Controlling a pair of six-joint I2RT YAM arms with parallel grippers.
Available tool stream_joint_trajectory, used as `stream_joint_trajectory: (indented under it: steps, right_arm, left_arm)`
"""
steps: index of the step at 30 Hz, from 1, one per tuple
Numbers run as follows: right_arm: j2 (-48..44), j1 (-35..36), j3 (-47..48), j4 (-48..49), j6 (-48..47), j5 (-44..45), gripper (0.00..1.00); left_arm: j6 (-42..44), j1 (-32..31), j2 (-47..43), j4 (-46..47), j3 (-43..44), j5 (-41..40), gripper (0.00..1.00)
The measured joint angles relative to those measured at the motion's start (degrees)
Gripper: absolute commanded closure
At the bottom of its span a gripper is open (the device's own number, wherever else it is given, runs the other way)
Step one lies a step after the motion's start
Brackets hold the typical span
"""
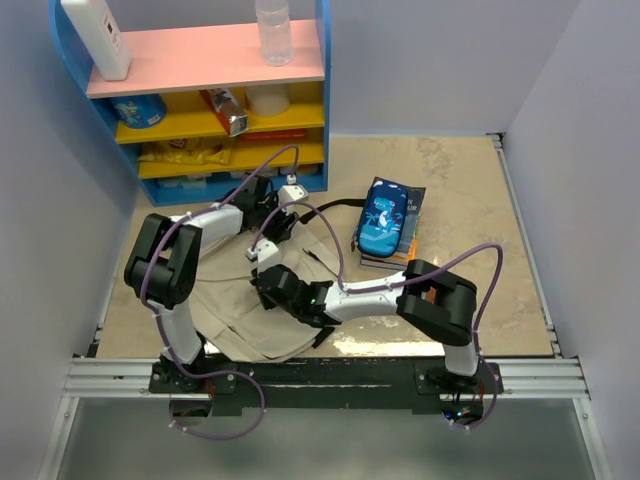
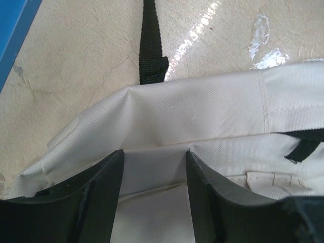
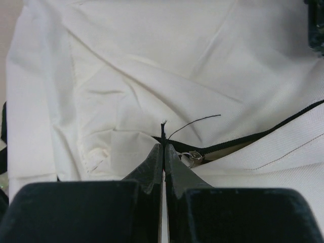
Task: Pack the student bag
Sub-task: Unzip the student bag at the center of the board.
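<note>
Right claw (image 3: 163, 148) pinched tight on a black zip pull (image 3: 163, 130) of the student bag (image 1: 235, 325) — cream canvas slumped on the bench (image 1: 470, 190) at lower centre-left of the top view, left claw (image 2: 154, 158) half-spread — poised over the bag's folded rim

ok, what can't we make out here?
Inside the student bag: all views, its own fabric covers it.
The book cover: top view, pencil case lies over it.
The pinched part of the zip pull: right wrist view, shut fingertips hide it.
Labels on shelf packets: top view, too small.
</note>
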Motion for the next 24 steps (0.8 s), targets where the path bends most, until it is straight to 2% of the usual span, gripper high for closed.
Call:
stream_joint_trajectory:
  steps: [7,13,16,17,19,21,22,23,24]
  right_arm:
    - [0.00,1.31,1.27,-0.22,-0.22,-0.04,1.00]
    - [1.18,1.81,3.85,-2.49,0.04,1.27,1.00]
    - [1.31,2.32,4.50,-4.31,0.72,3.58,1.00]
    - [1.20,2.38,4.35,-4.52,1.16,4.11,1.00]
    - [0.04,2.19,2.49,-3.96,2.14,4.31,1.00]
    - [-2.19,1.33,-0.31,-3.85,3.52,4.28,1.00]
    - [-3.30,0.90,-1.44,-3.80,4.09,4.31,1.00]
    - [-4.13,0.46,-2.19,-3.87,4.52,4.37,1.00]
    - [-4.96,0.00,-2.78,-4.20,5.01,4.59,1.00]
  left_arm:
    - [-0.37,-0.24,0.11,0.07,0.02,-0.42,0.48]
    - [-0.74,-0.66,0.39,1.07,0.11,-1.73,0.61]
    - [-0.72,-0.76,0.44,1.55,0.13,-2.51,0.78]
    - [-0.68,-0.76,0.48,1.75,0.17,-2.99,0.91]
    - [-0.68,-0.83,0.68,2.19,0.31,-3.56,1.00]
    - [-0.90,-0.90,1.01,2.27,0.46,-3.72,1.00]
    - [-0.85,-0.94,1.14,2.23,0.55,-3.72,0.94]
    - [-1.09,-0.98,1.25,2.16,0.72,-3.72,0.76]
    - [-1.31,-0.98,1.33,1.97,1.03,-3.72,0.70]
